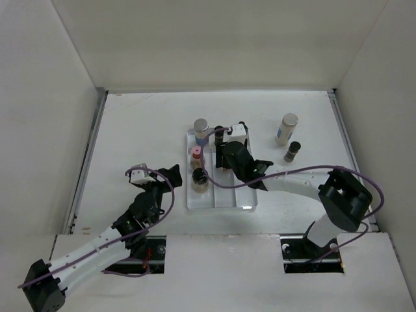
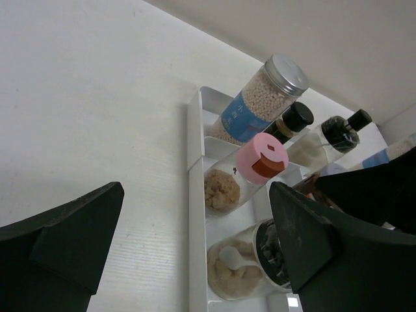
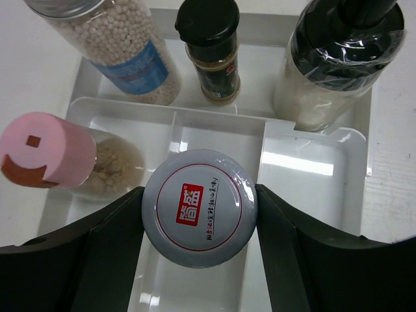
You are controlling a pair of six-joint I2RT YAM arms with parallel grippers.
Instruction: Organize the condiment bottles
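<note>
Gripping a grey-capped jar (image 3: 199,216) over the tray's (image 3: 305,169) middle slot, my right gripper (image 3: 199,218) is pressing both fingers against its cap.

My right arm is reaching across the tray from the right, wrist pointing down. My left gripper (image 2: 195,253) is hanging wide open and holding nothing, low beside the tray's left edge, facing the pink-lidded jar (image 2: 250,169) and blue-labelled jar (image 2: 260,97) standing inside; two more jars (image 1: 286,128) are standing on the table (image 1: 143,130) to the right.
</note>
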